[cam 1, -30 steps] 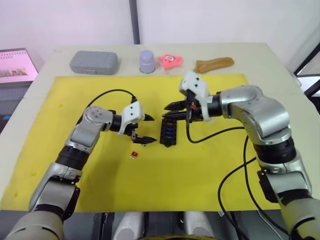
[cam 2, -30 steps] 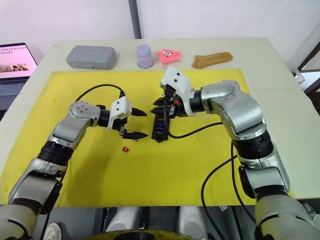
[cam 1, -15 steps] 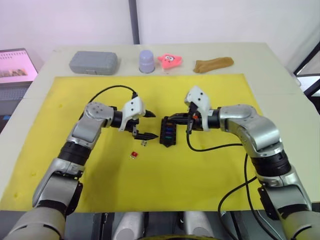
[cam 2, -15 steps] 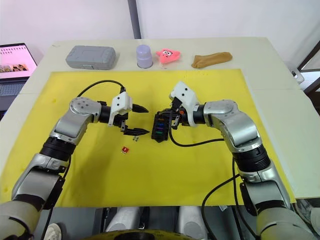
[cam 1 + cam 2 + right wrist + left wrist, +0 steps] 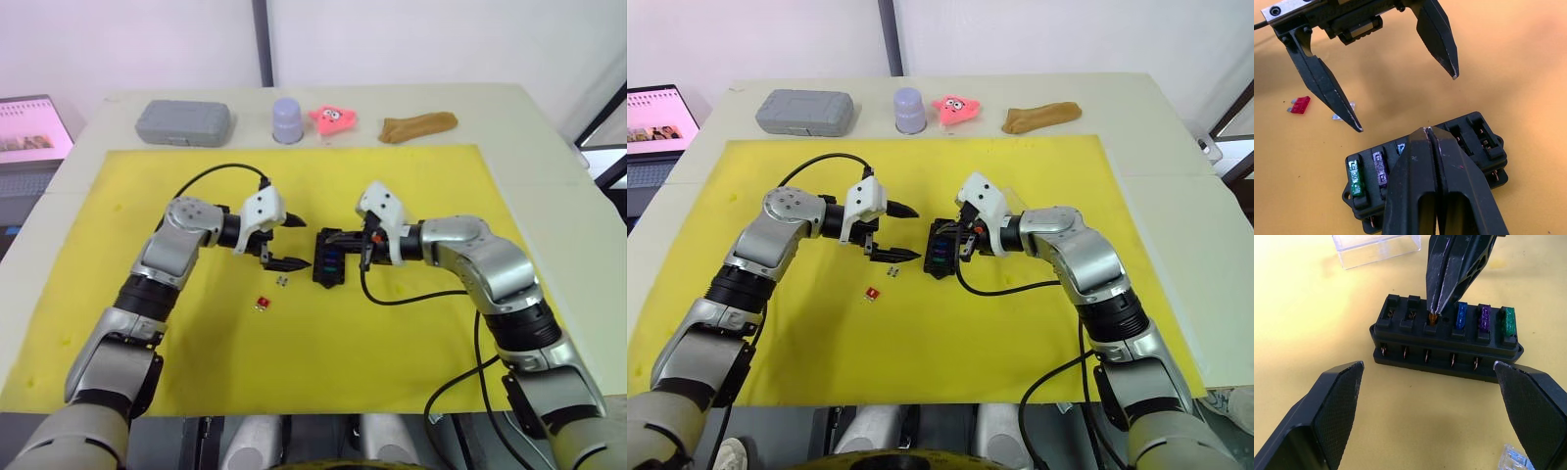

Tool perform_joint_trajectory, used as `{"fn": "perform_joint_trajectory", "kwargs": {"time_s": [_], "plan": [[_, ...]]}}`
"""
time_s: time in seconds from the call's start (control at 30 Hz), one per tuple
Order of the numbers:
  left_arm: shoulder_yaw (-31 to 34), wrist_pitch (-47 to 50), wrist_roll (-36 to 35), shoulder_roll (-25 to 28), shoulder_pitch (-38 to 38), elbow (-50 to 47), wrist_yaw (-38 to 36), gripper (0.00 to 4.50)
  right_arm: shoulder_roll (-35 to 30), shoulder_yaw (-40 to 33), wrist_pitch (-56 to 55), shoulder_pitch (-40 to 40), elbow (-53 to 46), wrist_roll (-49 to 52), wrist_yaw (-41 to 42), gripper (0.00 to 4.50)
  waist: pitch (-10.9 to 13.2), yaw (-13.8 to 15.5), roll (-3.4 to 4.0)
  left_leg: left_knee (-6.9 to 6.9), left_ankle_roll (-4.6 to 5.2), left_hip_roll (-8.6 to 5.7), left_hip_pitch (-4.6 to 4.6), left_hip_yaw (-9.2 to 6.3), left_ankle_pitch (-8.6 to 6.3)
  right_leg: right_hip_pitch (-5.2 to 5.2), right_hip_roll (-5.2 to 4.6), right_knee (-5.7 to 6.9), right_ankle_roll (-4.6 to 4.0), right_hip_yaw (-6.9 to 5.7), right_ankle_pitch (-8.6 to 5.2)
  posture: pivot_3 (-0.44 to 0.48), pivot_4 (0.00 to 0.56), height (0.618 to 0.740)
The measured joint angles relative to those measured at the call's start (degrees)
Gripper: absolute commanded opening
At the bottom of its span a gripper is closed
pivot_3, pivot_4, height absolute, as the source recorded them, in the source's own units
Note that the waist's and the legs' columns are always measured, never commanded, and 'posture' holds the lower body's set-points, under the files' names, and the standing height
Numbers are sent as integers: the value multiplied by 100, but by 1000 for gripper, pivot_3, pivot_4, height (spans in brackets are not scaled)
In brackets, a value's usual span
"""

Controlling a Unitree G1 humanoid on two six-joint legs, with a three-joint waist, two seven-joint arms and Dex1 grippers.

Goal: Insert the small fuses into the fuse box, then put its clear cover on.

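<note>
The fuse box (image 5: 1444, 340) lies on the yellow mat (image 5: 392, 333) near its middle, between the two grippers. Three fuses are seated side by side at one end of its row: blue (image 5: 1461, 316), purple (image 5: 1483, 317) and green (image 5: 1507, 320). The right gripper (image 5: 1436, 313) has its fingers pressed together on an amber fuse (image 5: 1433, 318), which sits at the mouth of the next slot, beside the blue one; the fingertips touch the top of the box there. The two slots at the other end of the row stand empty. The left gripper (image 5: 284, 244) is spread wide and holds nothing, hovering just beside the box on the robot's left side, its fingers apart from the box. A clear fuse (image 5: 1342, 116) lies on the mat close under the left fingertips, and a red fuse (image 5: 263, 304) lies a little further off, nearer the robot. The clear cover (image 5: 1376, 247) rests on the mat on the far side of the box from the left gripper, near but not touching it. At the far edge of the table stand a grey case (image 5: 183, 122), a lilac cup (image 5: 288, 119), a pink toy (image 5: 333, 118) and a brown cloth (image 5: 419, 126), all well apart from the work.
</note>
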Motion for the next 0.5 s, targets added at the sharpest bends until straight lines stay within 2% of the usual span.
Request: {"fn": "perform_joint_trajectory", "kwargs": {"time_s": [0.5], "plan": [[0, 2, -2, 0, 0, -4, 33, 4500, -33, 127, -251, -74, 369, -102, 186, 31, -5, 15, 0, 0, 0, 0, 13, -3, 0, 16, 1, -3, 0, 0, 0, 0, 150, 740]]}}
